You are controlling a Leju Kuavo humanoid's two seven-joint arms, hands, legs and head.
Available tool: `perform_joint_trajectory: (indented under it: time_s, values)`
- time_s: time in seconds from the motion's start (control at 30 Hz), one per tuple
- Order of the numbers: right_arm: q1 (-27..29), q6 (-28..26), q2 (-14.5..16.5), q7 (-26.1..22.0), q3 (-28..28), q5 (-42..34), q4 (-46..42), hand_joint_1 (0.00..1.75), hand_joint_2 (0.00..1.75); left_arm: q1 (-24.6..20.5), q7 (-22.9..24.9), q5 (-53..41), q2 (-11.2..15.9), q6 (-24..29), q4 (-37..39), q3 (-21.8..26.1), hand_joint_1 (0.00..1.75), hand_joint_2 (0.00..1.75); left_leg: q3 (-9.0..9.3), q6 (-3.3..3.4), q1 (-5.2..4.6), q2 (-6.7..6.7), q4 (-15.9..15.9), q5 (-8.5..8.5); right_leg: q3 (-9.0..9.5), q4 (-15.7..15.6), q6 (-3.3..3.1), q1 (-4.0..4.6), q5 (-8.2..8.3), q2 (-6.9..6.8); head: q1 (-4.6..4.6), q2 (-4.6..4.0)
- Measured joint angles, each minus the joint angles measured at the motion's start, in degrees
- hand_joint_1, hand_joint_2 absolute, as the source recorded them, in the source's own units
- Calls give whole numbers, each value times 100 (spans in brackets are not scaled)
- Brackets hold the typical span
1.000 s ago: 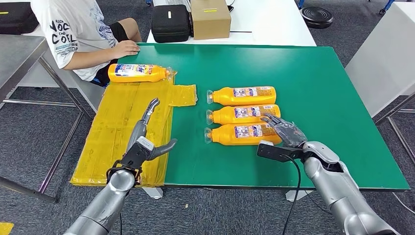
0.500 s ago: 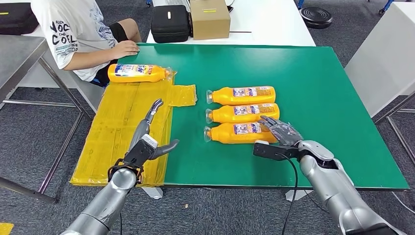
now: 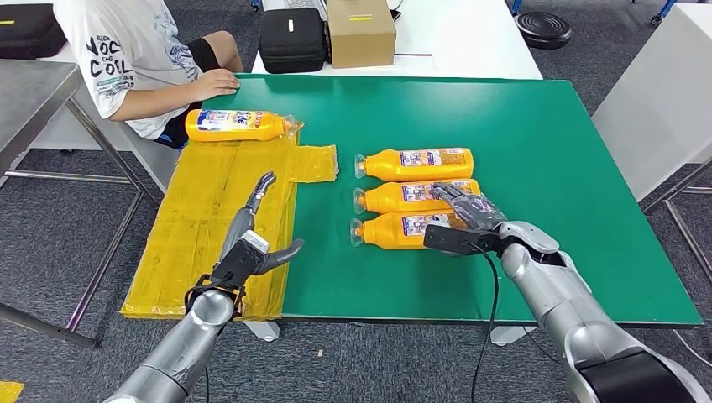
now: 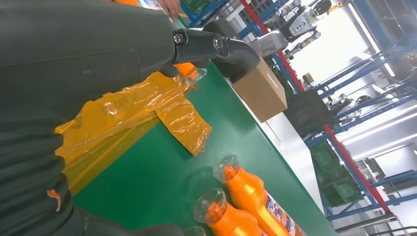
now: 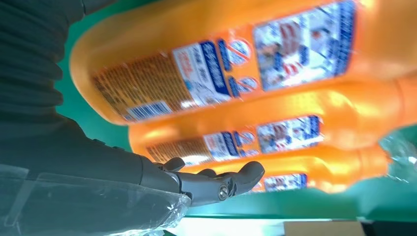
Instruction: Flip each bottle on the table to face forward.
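My right hand (image 3: 464,211) hovers spread and empty over the nearest bottle (image 3: 401,229) of three side by side on the green table (image 3: 546,151); I'd wrap its body squarely before rolling it. Left hand (image 3: 252,239) waits open over the yellow sheet (image 3: 201,227). Since a second ago the right hand crept leftward along the bottle

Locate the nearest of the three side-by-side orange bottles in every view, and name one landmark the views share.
Head view: nearest bottle lies closest to the robot in the row, its base under the right hand.
Left wrist view: only part of its clear cap shows, at the picture's edge.
Right wrist view: it is the largest, closest bottle.
Shared landmark: the green table.
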Motion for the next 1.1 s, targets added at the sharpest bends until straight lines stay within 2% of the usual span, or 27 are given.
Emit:
perform_joint_trajectory:
  time_s: [1.1]
  values:
    - [24, 134, 99, 69, 296, -69, 367, 0, 175, 44, 267, -140, 53, -116, -27, 0, 0, 175, 1, 0, 0, 0, 0, 0, 0, 0, 0, 0, 0, 0, 0, 0]
